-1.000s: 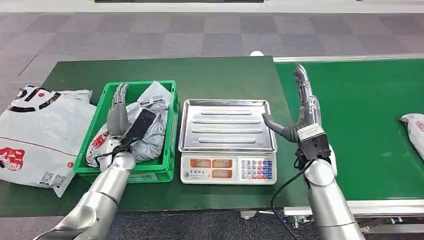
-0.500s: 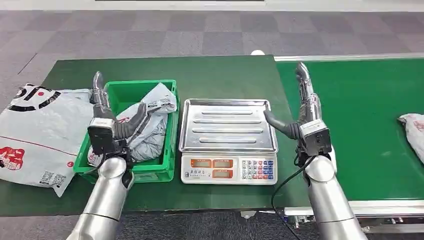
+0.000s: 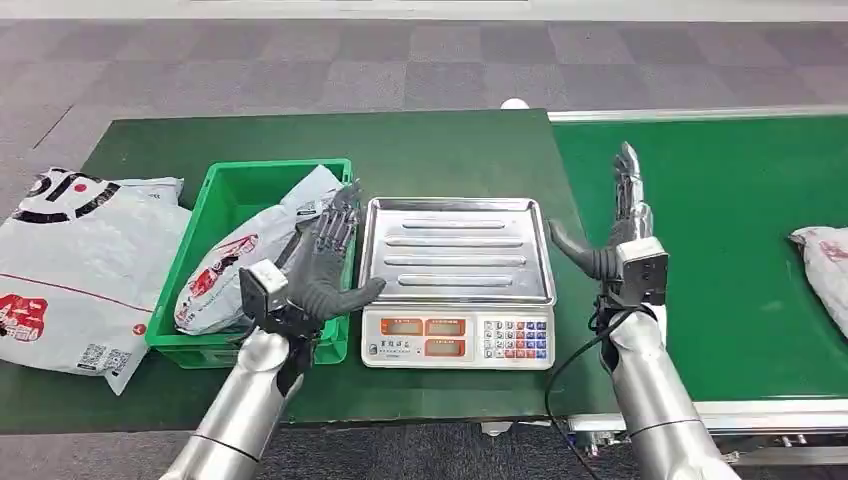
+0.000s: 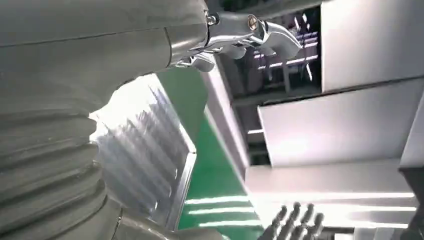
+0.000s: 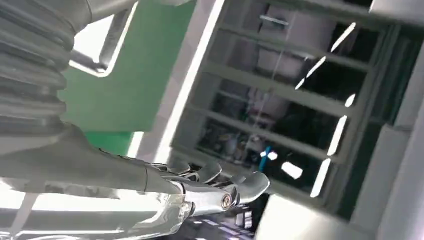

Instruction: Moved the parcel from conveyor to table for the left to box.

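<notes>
Nearest the robot, the left robot hand (image 3: 322, 262) hovers with its fingers spread and nothing in them, over the gap between the green bin (image 3: 213, 196) and the weighing scale (image 3: 456, 285). Just to its left, a white parcel (image 3: 243, 262) with red print lies slumped inside the bin, so one parcel looks boxed already. Just to its right, the scale's steel tray (image 3: 455, 250) stands bare, with nothing waiting there for the left side to take.

On the far side of the scale, the right robot hand (image 3: 620, 225) stands upright, fingers straight and apart, holding nothing, at the edge where the counter (image 3: 330, 140) meets the conveyor (image 3: 745, 180). Well to its right, another parcel (image 3: 826, 262) lies on the conveyor belt, apart from both hands and partly cut off by the frame.

By my reading, that parcel is the work left: the right side has yet to reach it, carry it over and set it down.

Further off to the left, a large white bag (image 3: 72, 265) lies flat on the counter beyond the bin.
</notes>
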{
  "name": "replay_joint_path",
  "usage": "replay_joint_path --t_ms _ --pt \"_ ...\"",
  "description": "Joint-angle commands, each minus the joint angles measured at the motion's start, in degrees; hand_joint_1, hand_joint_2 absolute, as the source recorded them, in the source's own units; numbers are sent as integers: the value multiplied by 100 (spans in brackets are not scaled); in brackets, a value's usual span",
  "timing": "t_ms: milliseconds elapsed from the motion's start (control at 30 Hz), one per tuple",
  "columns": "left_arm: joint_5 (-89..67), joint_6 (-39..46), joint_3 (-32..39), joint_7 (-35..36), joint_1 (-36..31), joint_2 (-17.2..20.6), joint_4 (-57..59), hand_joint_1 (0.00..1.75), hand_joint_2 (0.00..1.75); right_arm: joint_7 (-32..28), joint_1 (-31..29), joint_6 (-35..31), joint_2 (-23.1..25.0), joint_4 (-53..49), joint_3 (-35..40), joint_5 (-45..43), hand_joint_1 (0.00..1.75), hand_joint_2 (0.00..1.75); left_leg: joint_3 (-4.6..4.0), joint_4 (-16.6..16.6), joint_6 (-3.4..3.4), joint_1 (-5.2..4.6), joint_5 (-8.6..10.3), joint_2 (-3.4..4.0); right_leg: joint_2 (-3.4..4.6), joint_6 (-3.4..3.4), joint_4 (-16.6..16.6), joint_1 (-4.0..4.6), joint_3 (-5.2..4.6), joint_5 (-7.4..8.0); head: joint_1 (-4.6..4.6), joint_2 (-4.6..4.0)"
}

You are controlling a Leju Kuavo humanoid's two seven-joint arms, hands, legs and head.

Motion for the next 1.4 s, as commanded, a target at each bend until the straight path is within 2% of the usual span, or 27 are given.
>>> replay_joint_path --t_ms 33,167,200,233,267,367,400,467,500,533,600,1167,1300,1400 --pt "-127 174 -521 19 -128 125 535 0 175 -11 160 -63 173 583 -296 42 0 175 24 -16 -3 6 -3 -1 -1 -8 -18 7 25 -1 2 0" --pt "5 128 -435 19 -218 158 773 0 175 -11 27 -3 256 1039 11 73 0 175 23 -17 -4 5 -5 12 16 -10 -17 7 15 1 0 0" --pt "146 -132 -307 19 -232 154 807 0 175 -11 -7 -8 256 1254 123 108 0 175 13 -12 -3 3 -4 7 11 -6 -11 5 8 0 2 0" --pt "204 -315 -225 19 -215 167 776 0 175 -11 20 -457 225 1208 279 426 0 175 24 -21 -3 9 -3 13 16 -9 -24 11 21 4 0 0" --pt "255 -485 -82 19 -145 179 650 0 175 -11 8 -304 229 1329 305 228 0 175 29 -26 -4 9 -3 19 23 -10 -27 12 23 6 0 0" --pt "107 -472 76 19 30 213 185 0 175 -11 -80 -439 198 1498 441 221 0 175 31 -28 -5 9 -6 35 37 -12 -29 11 20 8 2 0" --pt "-12 -241 51 19 56 251 11 0 175 -11 -228 -236 206 1859 457 96 0 175 29 -26 -5 11 -6 32 35 -12 -30 13 21 7 2 0" --pt "-189 29 -181 19 -42 353 64 0 175 -11 -296 -125 197 1862 448 8 0 175 30 -26 -5 11 -8 36 38 -12 -29 13 23 7 0 0" --pt "-310 434 -581 19 -140 518 59 0 175 -11 -492 142 235 2233 399 -124 0 175 29 -27 -5 9 -6 34 36 -13 -26 11 20 6 0 0" --pt "-310 434 -581 19 -140 518 59 0 175 -11 -492 142 235 2233 399 -124 0 175 6 -8 -4 5 -5 18 21 -8 -7 6 3 1 0 0" --pt "-230 448 -579 19 -183 560 84 0 175 -11 -611 235 263 2419 373 -175 0 175 17 -19 -5 7 -3 22 23 -12 -19 9 14 5 0 0" --pt "-230 448 -579 19 -183 560 84 0 175 -11 -611 235 263 2419 373 -175 0 175 5 -9 -2 5 -1 8 5 -9 -8 7 5 0 0 0" --pt "185 -168 63 19 -29 412 143 0 175 -11 -658 205 297 2538 414 -74 0 175 11 -13 -3 3 -1 16 13 -8 -11 4 8 2 0 0" --pt "-206 103 -186 19 -37 428 286 0 175 -11 -712 184 313 2588 409 -44 0 175 5 -9 -2 2 -2 13 10 -6 -5 3 4 -1 0 0"
